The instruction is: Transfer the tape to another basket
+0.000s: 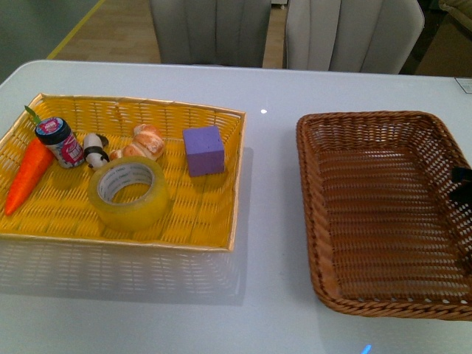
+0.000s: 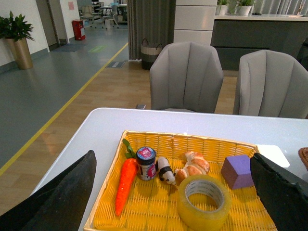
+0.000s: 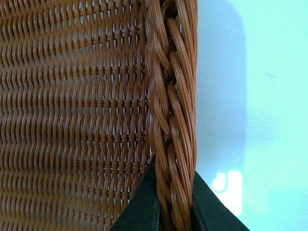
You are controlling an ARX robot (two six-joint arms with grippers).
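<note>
The tape (image 1: 130, 192), a yellowish translucent roll with a white core, lies in the yellow basket (image 1: 210, 225) toward its front middle; it also shows in the left wrist view (image 2: 203, 202). The brown wicker basket (image 1: 346, 140) stands to the right, with nothing in it. My right gripper (image 3: 174, 214) is shut on its braided right rim (image 3: 171, 96); its dark tip shows at the right edge of the front view (image 1: 462, 184). My left gripper (image 2: 175, 211) is open, high up and short of the near side of the yellow basket, with the tape between its fingers (image 2: 67, 199) in view.
In the yellow basket lie a carrot (image 1: 28, 175), a small jar (image 1: 60, 141), a panda figure (image 1: 94, 150), a croissant (image 1: 144, 142) and a purple block (image 1: 203, 150). Two grey chairs (image 1: 354, 33) stand behind the white table (image 1: 269, 221).
</note>
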